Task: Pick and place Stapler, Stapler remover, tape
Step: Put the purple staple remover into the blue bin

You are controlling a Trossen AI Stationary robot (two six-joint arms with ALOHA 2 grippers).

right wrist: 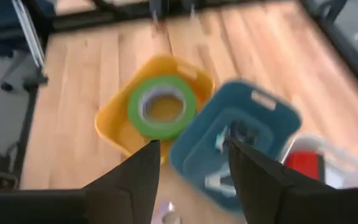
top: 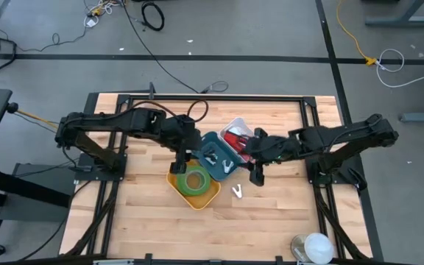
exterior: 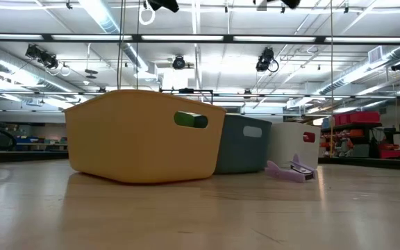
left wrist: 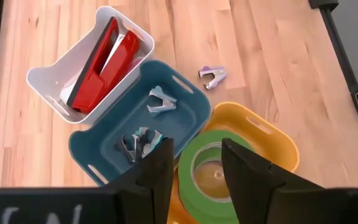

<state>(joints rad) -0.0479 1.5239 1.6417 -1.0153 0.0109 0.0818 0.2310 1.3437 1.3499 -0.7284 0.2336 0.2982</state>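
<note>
My left pincer [left wrist: 194,171] hangs over the far rim of the round-cornered yellow plastic bin [top: 194,185], fingers parted and gripping nothing, with the green roll of tape [left wrist: 211,174] lying flat in that bin below. I judge the tape as placed. My right pincer [right wrist: 191,171] hovers over the table beyond the teal plastic bin [left wrist: 138,134], likewise parted and empty. Several small metal staple removers [left wrist: 159,101] lie in the teal bin, and the red stapler [left wrist: 101,62] leans in the white plastic bin [top: 235,126]. One lilac claw-type staple remover [top: 237,191] lies loose on the pale wooden table [top: 138,221], near the right pincer; I reckon it is next, calling for a low descent with the fingers astride its narrow body. Beyond, grey floor with trailing cables, and a bright hall with ceiling lights.
</note>
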